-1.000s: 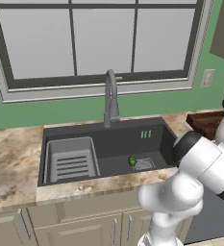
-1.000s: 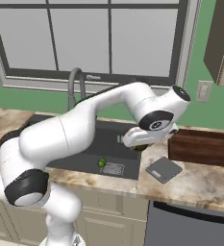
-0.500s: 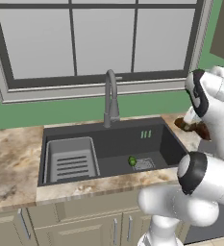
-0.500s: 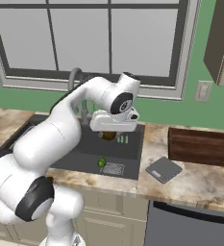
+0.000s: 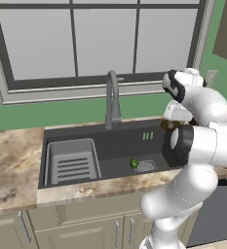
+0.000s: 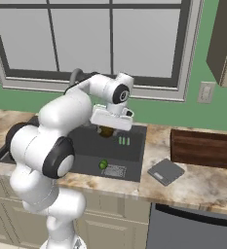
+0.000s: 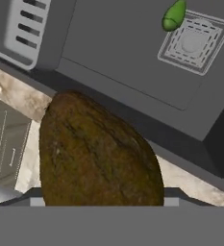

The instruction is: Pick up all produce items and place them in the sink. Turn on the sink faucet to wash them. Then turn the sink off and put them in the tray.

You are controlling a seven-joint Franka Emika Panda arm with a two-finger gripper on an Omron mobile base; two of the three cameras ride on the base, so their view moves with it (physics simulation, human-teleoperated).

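The tool (image 6: 105, 131) hangs over the sink (image 6: 83, 138), jaws set wide and clamped on the dark brown produce item (image 7: 96, 153), w/ the brown lump sitting right under the hand and bulging out below it in the right base view. Held that way prob. because it's the second piece bound for the basin: carried high enough to clear the worktop (image 6: 202, 182) edge and the sink wall before being let go. In the hand view the item blocks most of what lies straight ahead of the tool; past it, further along the tool's line of sight, are the sink floor and the drain grate (image 7: 195, 42). The bright green produce item (image 5: 133, 163) is already down in the basin, lying just beside the grate, well below the tool and apart from it, so that half of the loading looks done. Faucet (image 5: 112, 99) stands behind the basin, off to one side of the tool; no water visible, so washing prob. not begun. Tray (image 6: 204, 147) sits on the worktop well apart from the tool, past the sink's right edge, w/ nothing seen in it; a flat grey square (image 6: 166, 171) lies near it. Ribbed rack (image 5: 71, 162) fills the basin end away from the tool.
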